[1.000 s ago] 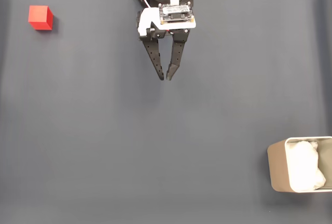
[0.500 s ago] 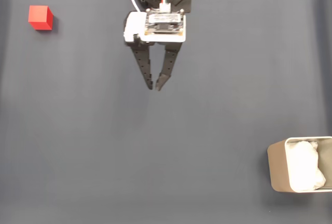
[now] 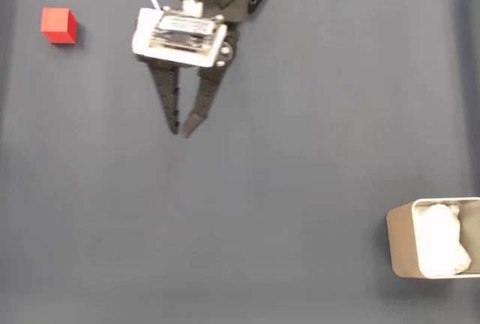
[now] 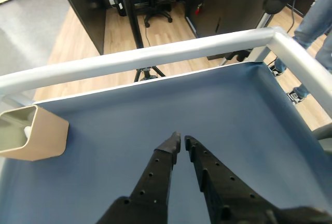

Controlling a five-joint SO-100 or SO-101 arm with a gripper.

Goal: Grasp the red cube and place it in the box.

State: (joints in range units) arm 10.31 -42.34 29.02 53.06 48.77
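The red cube [image 3: 58,25] sits on the dark mat at the far upper left of the fixed view, untouched. My gripper [image 3: 181,132] hangs from the top centre, well to the right of the cube and a little below it. It is shut, with its black fingertips almost touching and nothing between them. The beige box [image 3: 401,241] with white padding inside stands at the lower right edge, far from the gripper. In the wrist view the gripper [image 4: 181,140] points across the bare mat, and the box [image 4: 44,136] lies at the left edge.
A white rail [image 4: 155,55] borders the mat's far side in the wrist view, with wooden floor, a tripod and dark furniture beyond. A person's legs [image 4: 317,16] stand at the upper right. Wide bare mat [image 3: 285,189] lies between cube, gripper and box.
The gripper has swung left across the fixed view, towards the cube's side, with its tips a little lower. Cube and box have not moved.
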